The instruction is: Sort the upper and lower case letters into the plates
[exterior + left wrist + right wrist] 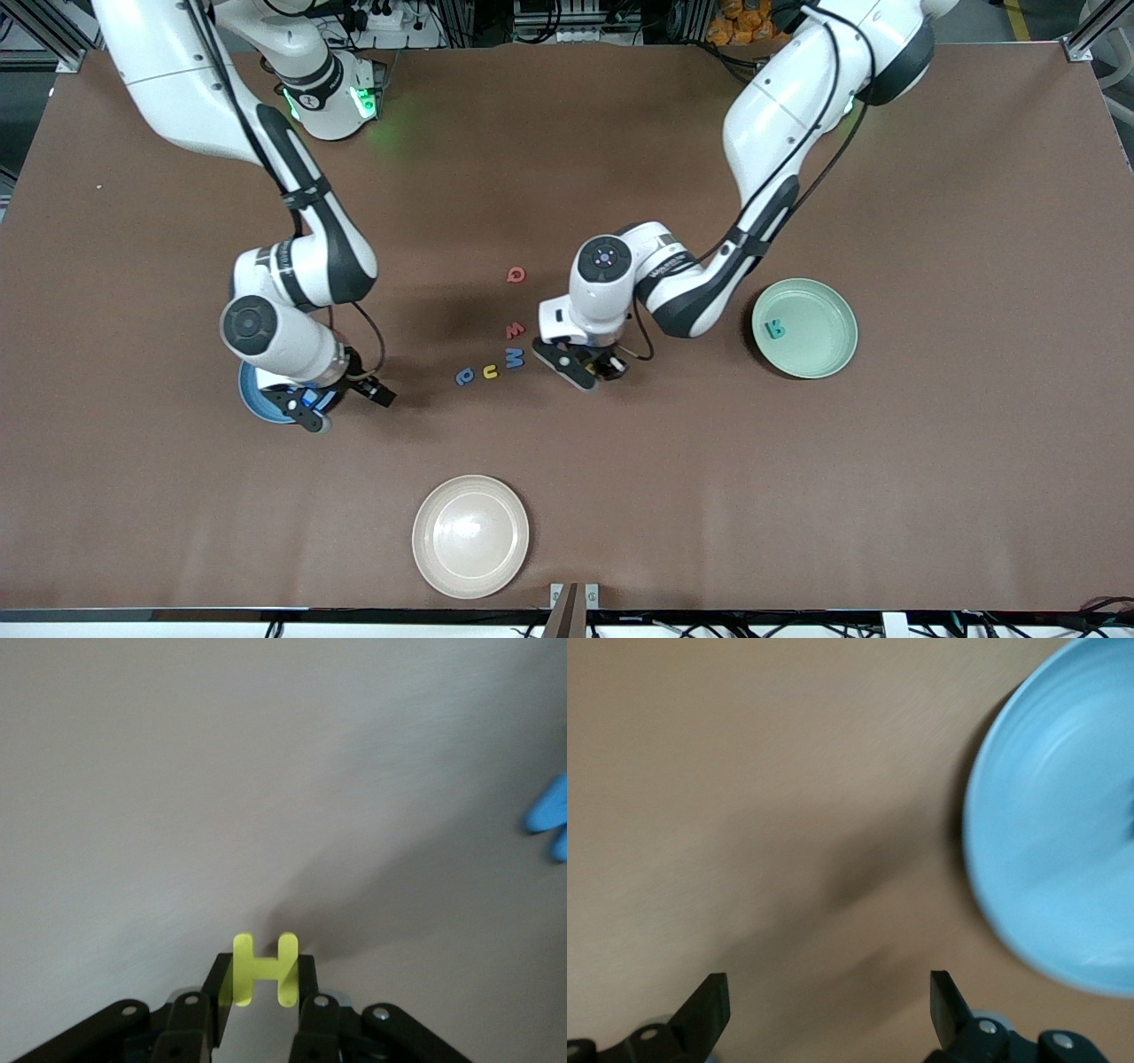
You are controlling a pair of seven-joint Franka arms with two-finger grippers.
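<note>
My left gripper [591, 368] is shut on a yellow letter H [264, 970], low over the brown table beside the loose letters. Those letters lie mid-table: a red Q [516, 275], a red w [515, 330], a blue M [515, 358], a yellow u [489, 371] and a blue letter [464, 377]. A teal B [776, 330] lies in the pale green plate [828, 359]. My right gripper [344, 404] hangs open and holds nothing, at the edge of the blue plate [255, 405]. The right wrist view shows the blue plate [1045, 859] beside the open gripper [828, 1003].
A cream-beige plate [470, 535] with nothing in it sits near the table's front edge, nearer the camera than the letters. The blue M's tip [549, 815] shows at the edge of the left wrist view. The right arm's forearm covers most of the blue plate.
</note>
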